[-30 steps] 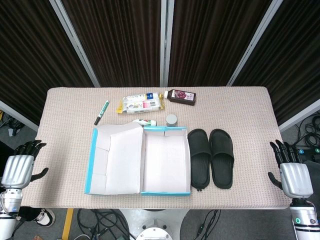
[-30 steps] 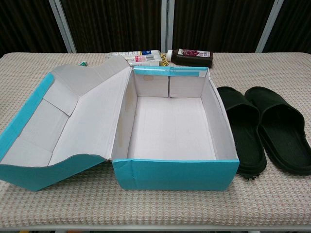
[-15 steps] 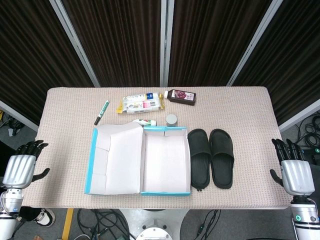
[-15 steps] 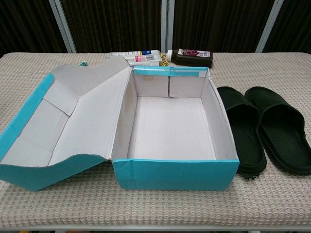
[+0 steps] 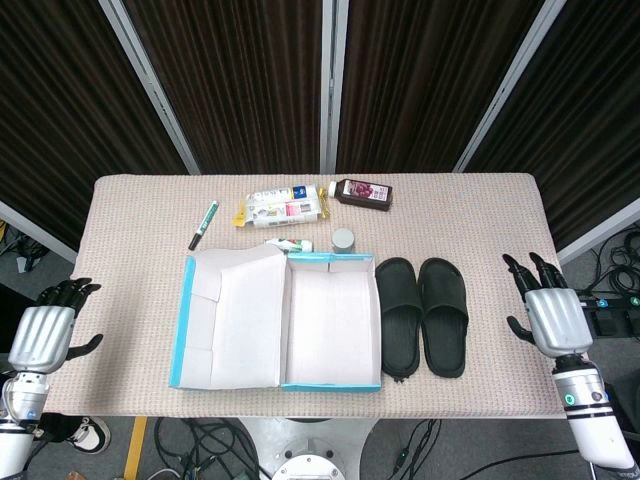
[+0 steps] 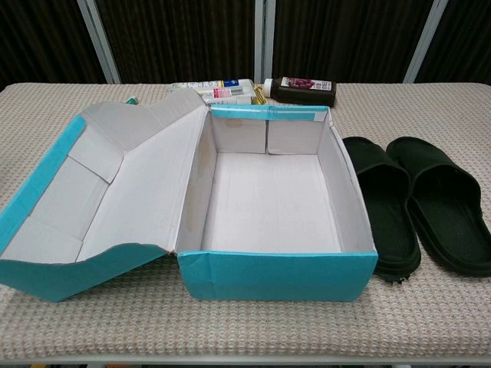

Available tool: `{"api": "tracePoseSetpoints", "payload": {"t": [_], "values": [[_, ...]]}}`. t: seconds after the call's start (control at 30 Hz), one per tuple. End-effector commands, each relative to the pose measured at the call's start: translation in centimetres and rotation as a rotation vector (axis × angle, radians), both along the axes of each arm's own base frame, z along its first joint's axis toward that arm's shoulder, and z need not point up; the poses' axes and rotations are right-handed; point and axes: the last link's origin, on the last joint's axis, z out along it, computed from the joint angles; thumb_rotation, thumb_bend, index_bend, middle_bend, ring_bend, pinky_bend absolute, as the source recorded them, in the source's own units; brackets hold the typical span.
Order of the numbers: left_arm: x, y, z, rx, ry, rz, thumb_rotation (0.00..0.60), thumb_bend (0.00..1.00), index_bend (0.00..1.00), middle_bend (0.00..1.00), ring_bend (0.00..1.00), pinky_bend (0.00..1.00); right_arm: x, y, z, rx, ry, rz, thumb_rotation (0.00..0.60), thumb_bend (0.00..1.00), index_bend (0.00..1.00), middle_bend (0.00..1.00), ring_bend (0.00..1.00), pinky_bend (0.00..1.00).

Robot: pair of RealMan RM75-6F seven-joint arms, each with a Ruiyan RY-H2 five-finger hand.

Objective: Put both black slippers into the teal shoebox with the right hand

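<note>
Two black slippers lie side by side on the table, the left one [image 5: 397,315] [image 6: 381,204] beside the box wall and the right one [image 5: 442,313] [image 6: 445,202] further out. The teal shoebox [image 5: 331,322] [image 6: 276,277] stands open with nothing inside, its lid [image 5: 228,320] [image 6: 100,192] folded out to the left. My right hand [image 5: 548,315] hovers over the table's right edge, fingers spread, holding nothing, well right of the slippers. Off the table's left edge my left hand [image 5: 44,336] hangs with its fingers apart. Neither hand shows in the chest view.
Behind the box lie a green marker [image 5: 203,223], a snack packet [image 5: 283,207], a dark bottle on its side [image 5: 363,193] [image 6: 303,86], a small tube [image 5: 288,245] and a grey cap [image 5: 343,239]. Beige cloth covers the table [image 5: 480,220].
My right hand has moved left and up, from off the right edge to over the table's edge, nearer the slippers. The left hand has barely shifted. Box and slippers are unmoved.
</note>
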Motion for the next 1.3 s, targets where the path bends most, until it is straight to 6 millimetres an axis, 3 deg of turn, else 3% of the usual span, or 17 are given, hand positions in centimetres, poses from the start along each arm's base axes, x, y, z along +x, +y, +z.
{"api": "tracePoseSetpoints", "payload": {"t": [0.03, 0.2, 0.47, 0.73, 0.9, 1.3], "values": [[-0.2, -0.2, 0.1, -0.005, -0.016, 0.008, 0.6, 0.18, 0.21, 0.17, 0.14, 0.21, 2.1, -1.9, -0.2, 0.066, -0.007, 0.002, 0.6, 0.12, 0.07, 0.25, 0.02, 0.16], [-0.4, -0.3, 0.3, -0.004, -0.045, 0.017, 0.6, 0.18, 0.21, 0.17, 0.14, 0.21, 3.9, -4.2, -1.7, 0.172, 0.108, -0.056, 0.6, 0.12, 0.07, 0.22, 0.02, 0.16], [-0.5, -0.6, 0.8, -0.031, -0.084, 0.032, 0.6, 0.18, 0.21, 0.17, 0.14, 0.21, 5.9, -7.4, -6.3, 0.26, 0.183, -0.152, 0.6, 0.11, 0.07, 0.21, 0.01, 0.16], [-0.6, -0.6, 1.4, -0.032, -0.095, 0.032, 0.6, 0.18, 0.21, 0.17, 0.14, 0.21, 8.6, -9.5, -9.9, 0.326, 0.198, -0.154, 0.6, 0.1, 0.07, 0.18, 0.01, 0.05], [-0.6, -0.8, 1.4, -0.041, -0.112, 0.024, 0.6, 0.18, 0.21, 0.17, 0.14, 0.21, 9.4, -10.0, -11.1, 0.369, 0.271, -0.167, 0.6, 0.03, 0.0, 0.11, 0.0, 0.0], [-1.0, -0.9, 1.7, -0.052, -0.127, 0.031, 0.6, 0.18, 0.21, 0.17, 0.14, 0.21, 10.6, -11.5, -12.9, 0.39, 0.268, -0.214, 0.6, 0.03, 0.0, 0.02, 0.0, 0.0]]}}
